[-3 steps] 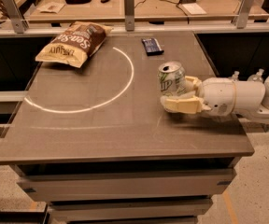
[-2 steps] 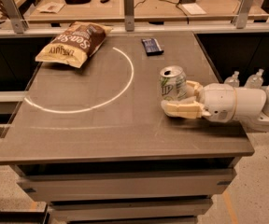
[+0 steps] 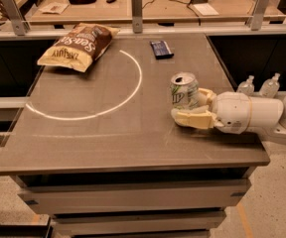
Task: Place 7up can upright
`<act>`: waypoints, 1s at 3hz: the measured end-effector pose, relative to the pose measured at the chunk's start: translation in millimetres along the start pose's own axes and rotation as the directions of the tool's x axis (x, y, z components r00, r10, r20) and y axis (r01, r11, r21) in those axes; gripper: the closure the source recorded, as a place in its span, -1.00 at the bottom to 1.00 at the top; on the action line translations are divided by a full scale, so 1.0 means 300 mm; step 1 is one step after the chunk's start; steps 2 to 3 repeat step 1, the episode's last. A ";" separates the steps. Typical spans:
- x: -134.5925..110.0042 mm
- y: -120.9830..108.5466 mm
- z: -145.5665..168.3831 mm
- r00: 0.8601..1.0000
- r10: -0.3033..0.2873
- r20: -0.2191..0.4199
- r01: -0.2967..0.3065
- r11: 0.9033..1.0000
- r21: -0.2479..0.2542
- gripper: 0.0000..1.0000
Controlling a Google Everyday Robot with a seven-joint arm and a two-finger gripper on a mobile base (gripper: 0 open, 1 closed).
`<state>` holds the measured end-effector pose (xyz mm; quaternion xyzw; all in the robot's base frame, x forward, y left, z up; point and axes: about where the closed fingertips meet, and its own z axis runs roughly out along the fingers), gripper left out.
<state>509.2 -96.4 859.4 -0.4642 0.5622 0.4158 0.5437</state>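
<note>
Now the gripper [image 3: 190, 107], opening, is releasing the can [image 3: 184, 89], which stands upright on the table's [image 3: 108, 138] right side.

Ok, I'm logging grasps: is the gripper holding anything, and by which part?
It cannot be told: the gripper is at the lower side of the upright 7up can, which stands on the table.
</note>
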 end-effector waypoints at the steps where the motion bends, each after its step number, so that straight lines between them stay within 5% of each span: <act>1: -0.002 0.003 0.007 1.000 -0.001 0.000 0.001 1.000 -0.004 0.16; 3: -0.002 0.003 0.007 1.000 -0.001 0.000 0.001 1.000 -0.004 0.16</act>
